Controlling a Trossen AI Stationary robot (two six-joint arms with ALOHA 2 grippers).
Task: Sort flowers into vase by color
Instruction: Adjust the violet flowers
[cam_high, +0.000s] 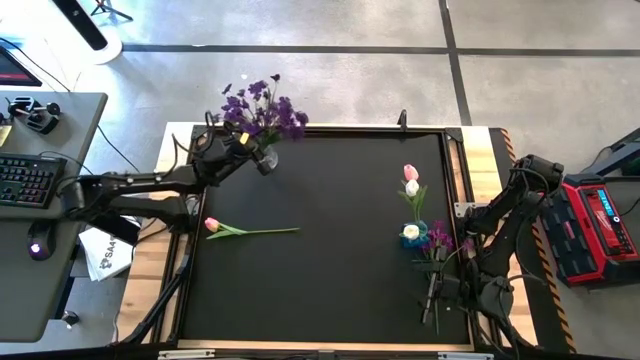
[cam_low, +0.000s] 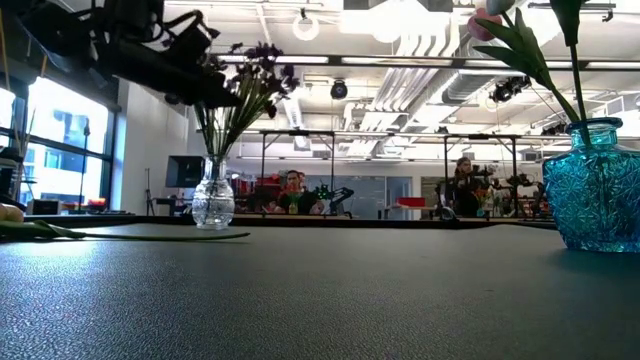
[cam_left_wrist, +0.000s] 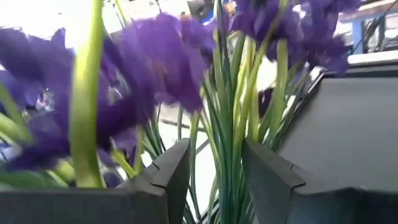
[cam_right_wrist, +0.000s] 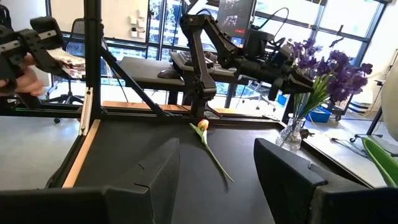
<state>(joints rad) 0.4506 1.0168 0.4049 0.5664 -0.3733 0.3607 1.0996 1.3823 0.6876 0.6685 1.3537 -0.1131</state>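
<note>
The left gripper's (cam_left_wrist: 214, 177) fingers (cam_left_wrist: 165, 174) stand parted around a bundle of green stems without pinching them, as the left wrist view shows; blurred purple blossoms fill most of that frame. In the high view this gripper sits at the upper left of the black table (cam_high: 330, 240), over the clear glass vase (cam_high: 266, 160) holding the purple flowers (cam_high: 262, 108); its fingers are too small to make out there. The low view shows the vase's base on the table, but dark arm parts cover the blossoms' left side. The right gripper (cam_right_wrist: 214, 165) waits at the lower right with fingers spread and empty. A pink tulip (cam_high: 245, 230) lies flat at centre left. The blue vase (cam_high: 414, 235) at right holds pink and white tulips; a purple spray (cam_high: 438, 240) lies just beside it, unseen in the low view.
</note>
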